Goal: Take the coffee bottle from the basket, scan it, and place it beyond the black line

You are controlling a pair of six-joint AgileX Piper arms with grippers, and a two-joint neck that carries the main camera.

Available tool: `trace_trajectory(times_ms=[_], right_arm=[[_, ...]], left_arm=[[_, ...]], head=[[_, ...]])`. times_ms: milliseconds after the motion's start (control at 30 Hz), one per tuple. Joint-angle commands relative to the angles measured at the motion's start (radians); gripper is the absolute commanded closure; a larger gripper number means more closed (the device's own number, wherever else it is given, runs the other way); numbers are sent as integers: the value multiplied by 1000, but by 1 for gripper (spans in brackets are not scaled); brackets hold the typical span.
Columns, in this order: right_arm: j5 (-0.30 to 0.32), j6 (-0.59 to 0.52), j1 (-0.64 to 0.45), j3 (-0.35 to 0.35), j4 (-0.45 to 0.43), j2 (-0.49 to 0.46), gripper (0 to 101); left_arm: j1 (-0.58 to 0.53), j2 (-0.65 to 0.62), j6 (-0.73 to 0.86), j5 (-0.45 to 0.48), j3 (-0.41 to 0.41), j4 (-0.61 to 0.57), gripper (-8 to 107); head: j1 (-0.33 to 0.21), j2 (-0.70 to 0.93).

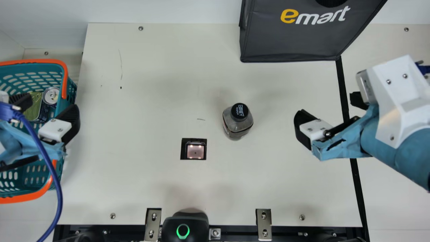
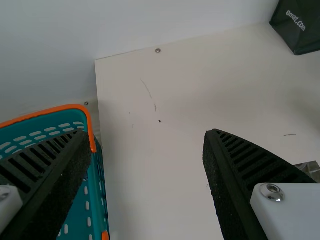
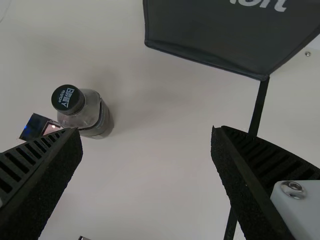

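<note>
A: Start with the main view. What to log?

B: In the main view, log the coffee bottle (image 1: 236, 125) on the bench (image 1: 151, 101), out of the basket (image 1: 65, 80), between the scanner window (image 1: 195, 152) and the black line (image 1: 357, 181). Inside the basket, log a green tin (image 1: 33, 109) and a silver-topped can (image 1: 51, 95).

A: And from the wrist views?

B: In the left wrist view, note a side panel of the dark bag (image 1: 292, 40), marked with small white print; in the main view, note its front. In the right wrist view, note more of the bottle's clear flank, below the cap (image 1: 239, 112).

A: Orientation of the bottle?

B: Standing upright, base on the bench, cap up. Read the long axis as vertical.

A: Position relative to the right gripper (image 1: 326, 107)?

B: Well apart from both fingers, on the basket side, nearer the scanner window. In the right wrist view, locate the bottle just past the tip of one finger; locate the black line behind the other.

A: Gripper states?

B: Right gripper: released, fingers spread wide, near the black line. Left gripper (image 1: 52, 102): likewise released, fingers spread, at the basket.
</note>
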Motion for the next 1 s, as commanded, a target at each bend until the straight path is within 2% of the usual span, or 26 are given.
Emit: trace_trajectory(times_ms=[0, 367, 600, 867, 967], right_arm=[[2, -8, 8, -7, 6, 14, 10], [2, -63, 58, -44, 33, 86, 10], [-39, -82, 105, -27, 34, 129, 10], [-102, -68, 172, 9, 15, 174, 10], [-121, -38, 215, 97, -5, 110, 10]], left_arm=[[0, 0, 0, 0, 0, 0, 9], [0, 0, 0, 0, 0, 0, 9], [0, 0, 0, 0, 0, 0, 9], [0, 0, 0, 0, 0, 0, 9], [0, 0, 0, 0, 0, 0, 9]], head=[[-26, 0], [-26, 0], [-26, 0], [-26, 0], [-26, 0]])
